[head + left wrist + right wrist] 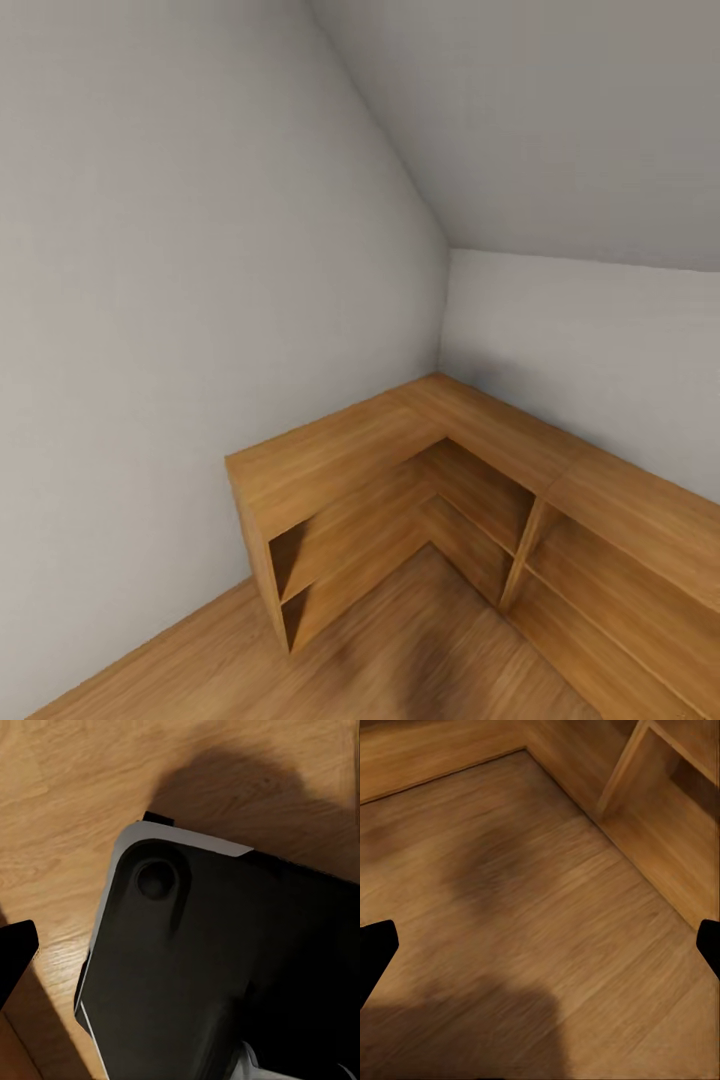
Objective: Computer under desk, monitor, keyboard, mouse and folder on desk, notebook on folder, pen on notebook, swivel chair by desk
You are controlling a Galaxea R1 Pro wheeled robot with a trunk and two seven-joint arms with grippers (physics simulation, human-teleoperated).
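One low L-shaped wooden shelf unit (400, 470) is sitting in the corner of two grey walls (180, 300) on the wooden floor (532, 915), the right claw (540, 945) is hanging apart over that floor, and the left claw's state I cannot tell.

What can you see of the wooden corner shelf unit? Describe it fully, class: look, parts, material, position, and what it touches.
The wooden corner shelf unit is a low, L-shaped piece in warm, light-brown wood grain. It has a flat top and open compartments below, split by a horizontal shelf and upright dividers. The compartments visible look bare. It stands upright on the wood floor, tucked into the room's corner with its back against both grey walls. The right wrist view shows its base meeting the floor beside one upright divider.
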